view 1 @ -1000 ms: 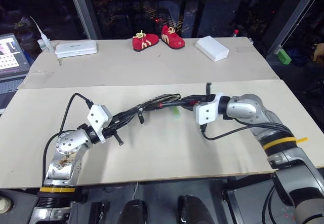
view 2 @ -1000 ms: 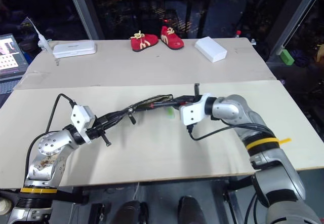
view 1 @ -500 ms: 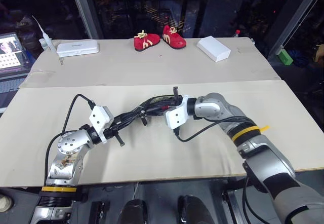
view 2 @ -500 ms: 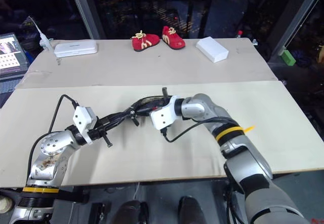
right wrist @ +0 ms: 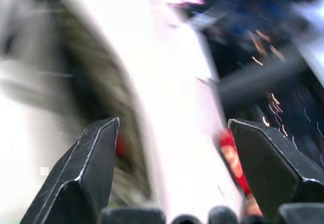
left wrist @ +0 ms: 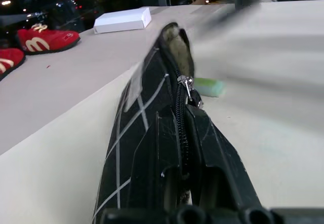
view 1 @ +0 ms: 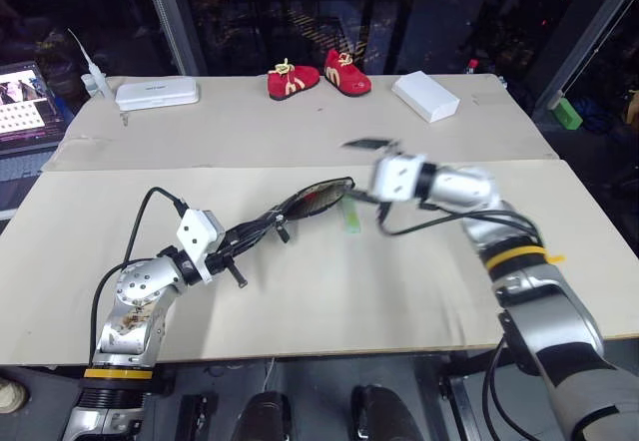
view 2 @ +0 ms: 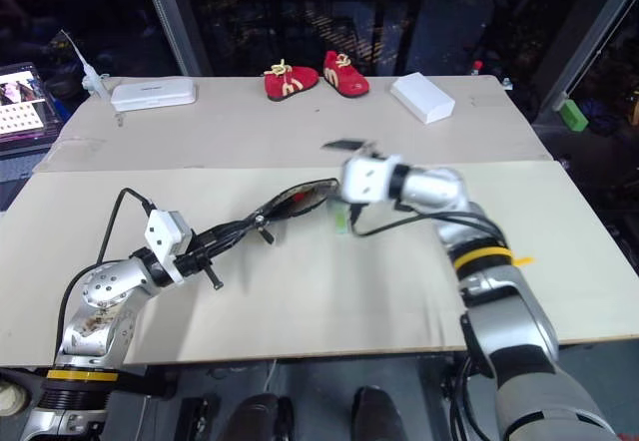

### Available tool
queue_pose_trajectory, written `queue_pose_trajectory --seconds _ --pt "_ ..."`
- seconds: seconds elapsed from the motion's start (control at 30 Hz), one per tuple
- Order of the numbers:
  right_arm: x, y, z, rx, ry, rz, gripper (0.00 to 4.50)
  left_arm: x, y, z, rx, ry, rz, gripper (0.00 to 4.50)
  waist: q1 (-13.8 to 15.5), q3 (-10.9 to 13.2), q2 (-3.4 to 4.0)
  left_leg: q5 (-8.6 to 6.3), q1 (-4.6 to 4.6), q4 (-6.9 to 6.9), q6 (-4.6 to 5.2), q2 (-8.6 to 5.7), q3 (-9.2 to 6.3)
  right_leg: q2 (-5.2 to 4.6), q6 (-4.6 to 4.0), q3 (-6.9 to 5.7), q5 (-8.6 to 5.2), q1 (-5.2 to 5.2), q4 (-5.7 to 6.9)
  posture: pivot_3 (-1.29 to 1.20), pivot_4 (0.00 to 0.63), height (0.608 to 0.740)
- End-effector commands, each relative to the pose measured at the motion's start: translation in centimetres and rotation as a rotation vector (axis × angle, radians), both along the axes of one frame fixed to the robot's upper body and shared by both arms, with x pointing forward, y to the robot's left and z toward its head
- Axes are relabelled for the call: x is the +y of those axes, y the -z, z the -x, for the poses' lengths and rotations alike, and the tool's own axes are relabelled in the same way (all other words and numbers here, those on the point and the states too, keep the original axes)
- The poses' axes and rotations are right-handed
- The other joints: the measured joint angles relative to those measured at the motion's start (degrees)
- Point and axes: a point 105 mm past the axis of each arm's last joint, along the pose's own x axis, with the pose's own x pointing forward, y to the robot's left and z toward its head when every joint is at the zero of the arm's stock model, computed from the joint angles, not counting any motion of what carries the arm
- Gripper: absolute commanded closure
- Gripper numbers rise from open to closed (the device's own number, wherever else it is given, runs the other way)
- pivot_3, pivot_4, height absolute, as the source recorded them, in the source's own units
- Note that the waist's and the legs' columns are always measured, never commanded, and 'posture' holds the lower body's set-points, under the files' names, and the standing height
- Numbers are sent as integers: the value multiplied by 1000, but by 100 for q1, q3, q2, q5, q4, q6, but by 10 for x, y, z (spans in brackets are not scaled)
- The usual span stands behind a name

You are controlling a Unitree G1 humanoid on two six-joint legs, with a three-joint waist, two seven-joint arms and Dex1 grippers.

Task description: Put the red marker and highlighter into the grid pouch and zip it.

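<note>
Two grippers are working over the near board. I am seeing the left gripper [view 1: 262,229] clamping one end of the grid pouch [view 1: 312,198], fingers [left wrist: 212,158] closed tight on the fabric beside the zipper and holding the pouch raised, stretching away toward the right. Its far end is gaping, showing pale lining, with a streak of red inside the mouth that may be the red marker [view 1: 318,204]; I cannot tell for sure.

I am reading the right gripper [right wrist: 169,173] as spread wide, holding nothing, its fingertips [right wrist: 98,148] well apart in the right wrist view. It is hanging just right of the pouch's gaping end, raised above the board and blurred.

Just below that gripper, the highlighter [view 1: 350,219] is lying on the table [view 1: 319,301], outside the pouch, just beside its open end.

Along the far side, the red baby shoes [view 1: 318,74] are sitting between a white case [view 1: 156,93] on the left and a white box [view 1: 426,96] on the right.
</note>
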Motion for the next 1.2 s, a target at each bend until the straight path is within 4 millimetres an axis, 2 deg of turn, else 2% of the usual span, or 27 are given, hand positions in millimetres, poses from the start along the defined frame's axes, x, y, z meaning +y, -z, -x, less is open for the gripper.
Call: queue_pose_trajectory --seconds 0.03,0.1,0.23,0.4,0.57,0.67,0.8,0.97,1.07,1.2 --pt "-23 -21 6 206 36 -267 629 6 -15 1 -53 -39 22 4500 -28 0 0 -1 5 0 1 3 -8 -1 -1 5 0 0 3 0 150 740" --pt "-32 -7 1 285 137 -282 629 9 -16 0 -51 -57 34 4500 -33 0 1 -1 10 -1 1 3 -14 -3 -2 8 2 0 9 0 150 740" --pt "-33 42 -6 505 346 -290 629 18 -24 -5 -49 -109 90 4500 -33 0 0 0 18 -1 0 2 -13 -2 -6 8 3 1 12 0 150 740" --pt "-3 87 2 732 454 -305 629 21 -31 -6 -51 -127 116 4500 -38 0 1 0 2 -1 -1 -1 -12 2 -5 10 3 -13 13 0 150 740" --pt "9 105 0 804 559 -335 629 18 -32 -5 -51 -121 120 4500 6 0 1 0 -17 0 0 -8 -11 -2 -3 9 4 -27 8 0 150 740" --pt "16 108 0 825 576 -355 629 14 -32 -5 -49 -116 124 4500 11 0 1 0 -18 0 0 -12 -5 0 -2 3 3 -24 5 0 150 740" --pt "41 112 -2 790 557 -301 629 10 -31 -6 -43 -104 128 4500 -17 0 1 1 -17 0 -1 -13 -4 5 -2 4 3 -25 6 0 150 740" --pt "39 140 -4 785 608 -221 629 8 -35 -7 -57 -97 131 4500 -30 -1 -1 1 -18 0 -1 -12 -3 7 -2 4 3 -25 6 0 150 740" --pt "33 148 -6 780 634 -219 1360 8 -37 -7 -63 -96 132 4500 -36 -3 -2 1 -4 0 -2 -13 -1 6 -2 5 3 -11 6 0 150 740" --pt "25 148 -8 771 643 -232 2665 8 -37 -5 -66 -95 129 4500 -35 -3 -2 1 17 0 -2 -12 -5 7 -2 6 2 7 8 0 150 740"
